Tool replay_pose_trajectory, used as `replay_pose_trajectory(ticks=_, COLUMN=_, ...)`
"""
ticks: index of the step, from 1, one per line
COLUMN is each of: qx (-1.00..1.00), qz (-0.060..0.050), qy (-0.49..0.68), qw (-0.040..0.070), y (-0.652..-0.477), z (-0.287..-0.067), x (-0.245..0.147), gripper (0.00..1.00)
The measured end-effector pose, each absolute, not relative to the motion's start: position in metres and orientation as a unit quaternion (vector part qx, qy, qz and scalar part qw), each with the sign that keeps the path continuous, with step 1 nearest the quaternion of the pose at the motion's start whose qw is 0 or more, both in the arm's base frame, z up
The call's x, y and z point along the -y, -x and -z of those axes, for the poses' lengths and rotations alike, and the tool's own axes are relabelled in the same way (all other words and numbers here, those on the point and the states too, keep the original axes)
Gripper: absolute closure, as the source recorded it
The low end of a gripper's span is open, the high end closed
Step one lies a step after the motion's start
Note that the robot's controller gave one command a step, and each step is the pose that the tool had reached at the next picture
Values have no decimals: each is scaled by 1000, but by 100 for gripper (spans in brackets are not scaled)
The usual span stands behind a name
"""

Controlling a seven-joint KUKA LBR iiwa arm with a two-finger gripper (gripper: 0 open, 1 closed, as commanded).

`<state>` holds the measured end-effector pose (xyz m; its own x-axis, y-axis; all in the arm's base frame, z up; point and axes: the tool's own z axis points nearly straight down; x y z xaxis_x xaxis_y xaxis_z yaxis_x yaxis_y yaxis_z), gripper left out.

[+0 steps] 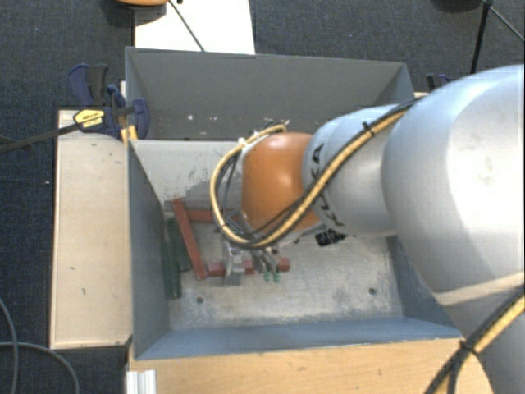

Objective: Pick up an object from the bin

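Observation:
My gripper [251,268] is down low in the left half of the bin, under the arm's orange cover. It sits right on the lower bar of a red-brown angular frame [189,240], whose long side runs up and to the left towards the bin's left wall. A dark green flat bar [171,263] lies along the left wall, just left of the frame. The cover and cables hide most of the gripper, along with the frame's right part.
The arm comes in from the right and covers the bin's right half. Bare grey floor lies in front of the gripper, towards the bin's near wall. The left wall is close to the frame and the green bar.

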<state>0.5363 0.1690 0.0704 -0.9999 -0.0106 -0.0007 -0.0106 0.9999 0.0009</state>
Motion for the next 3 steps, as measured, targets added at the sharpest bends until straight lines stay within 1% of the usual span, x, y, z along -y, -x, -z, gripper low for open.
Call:
replay_pose_trajectory(ticks=1, qx=-1000, qz=0, qy=3, qw=-3, y=-545, z=-121, x=-147, gripper=100)
replay_pose_trajectory(ticks=2, qx=-1000, qz=1, qy=6, qw=-1, y=-543, z=-191, x=-179, gripper=100)
replay_pose_trajectory(ticks=3, qx=-1000, qz=-3, qy=19, qw=2, y=-560, z=-228, x=-185, gripper=100)
